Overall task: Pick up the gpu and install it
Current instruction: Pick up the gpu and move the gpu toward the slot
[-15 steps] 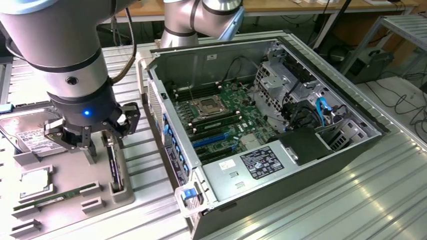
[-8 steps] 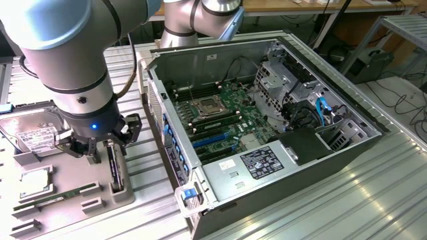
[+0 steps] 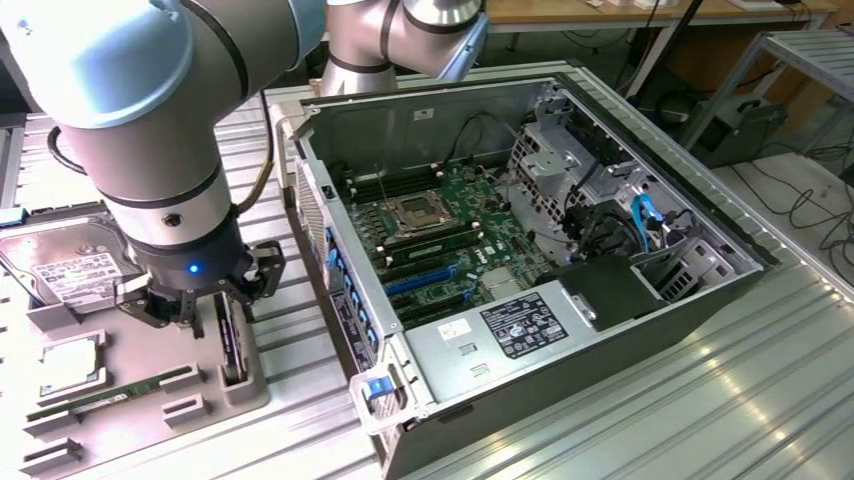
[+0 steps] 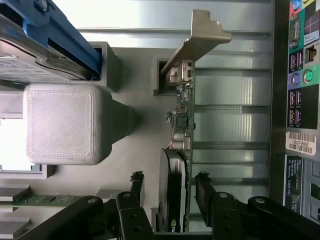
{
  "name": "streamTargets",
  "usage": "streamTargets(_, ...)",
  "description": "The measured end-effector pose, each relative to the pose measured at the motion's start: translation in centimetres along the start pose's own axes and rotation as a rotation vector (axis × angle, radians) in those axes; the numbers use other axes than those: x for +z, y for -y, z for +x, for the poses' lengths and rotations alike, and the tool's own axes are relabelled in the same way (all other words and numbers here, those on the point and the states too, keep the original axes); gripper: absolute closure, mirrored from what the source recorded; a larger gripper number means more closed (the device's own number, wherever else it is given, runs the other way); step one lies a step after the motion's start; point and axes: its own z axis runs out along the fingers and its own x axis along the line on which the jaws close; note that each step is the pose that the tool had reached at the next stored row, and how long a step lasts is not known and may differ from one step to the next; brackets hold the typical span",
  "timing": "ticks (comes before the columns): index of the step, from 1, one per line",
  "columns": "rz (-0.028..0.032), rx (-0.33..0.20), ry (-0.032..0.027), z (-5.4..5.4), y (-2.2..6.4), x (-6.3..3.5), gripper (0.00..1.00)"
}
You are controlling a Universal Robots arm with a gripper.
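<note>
ribbed metal table (image 3: 721,400): tool (image 3: 200,322) spread astride the upright gpu (image 4: 183,107), hard drive (image 3: 64,262) and open computer case (image 3: 614,395) flanking it.

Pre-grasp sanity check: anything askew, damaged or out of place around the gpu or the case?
Nothing stands out. The gpu stands on edge, straight in its slot in the grey holder, with the open gripper straddling it. The hard drive and memory stick lie in their own nests, and the case lies open.
</note>
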Motion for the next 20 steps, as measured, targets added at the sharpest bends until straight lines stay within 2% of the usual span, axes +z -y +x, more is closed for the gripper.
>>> streamTargets(6,0.0002,0.000,-0.0003,0.01,0.02,0.34,0.47)
streamTargets(9,0.0000,0.000,-0.0001,0.00,0.02,0.35,0.66)
streamTargets(10,0.0000,0.000,-0.0001,0.00,0.02,0.37,0.66)
streamTargets(11,0.0000,0.000,-0.0002,0.01,0.02,0.38,0.72)
streamTargets(20,-0.0001,0.000,-0.0001,0.00,0.03,0.42,0.73)
